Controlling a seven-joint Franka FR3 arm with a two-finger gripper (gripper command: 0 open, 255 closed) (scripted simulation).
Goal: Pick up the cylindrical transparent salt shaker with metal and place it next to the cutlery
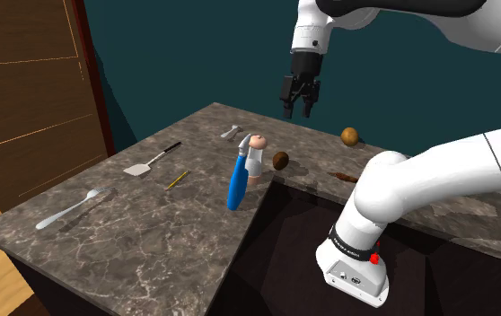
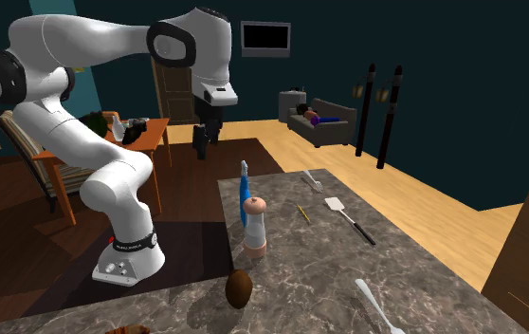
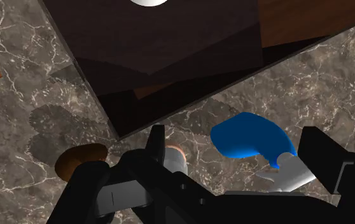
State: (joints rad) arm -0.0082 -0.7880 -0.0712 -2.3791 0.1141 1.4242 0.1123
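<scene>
The desk (image 1: 123, 224) under the claw (image 1: 299, 108) is shared by all views: seen from beside the stand (image 1: 276, 260), from across, and closely from above.

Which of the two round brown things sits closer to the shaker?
The darker one, right beside the shaker; the paler one lies farther off along the counter.

1. Two forks: a large fork (image 1: 69, 208) and a small fork (image 1: 231, 132).
2. One spatula (image 1: 150, 160).
3. One yellow stick (image 1: 177, 179).
4. One salt shaker (image 1: 256, 160).
5. One blue spray bottle.
6. Two round things: a dark brown ball (image 1: 280, 161) and a tan ball (image 1: 350, 136).
7. One reddish-brown scrap (image 1: 343, 177).
</scene>
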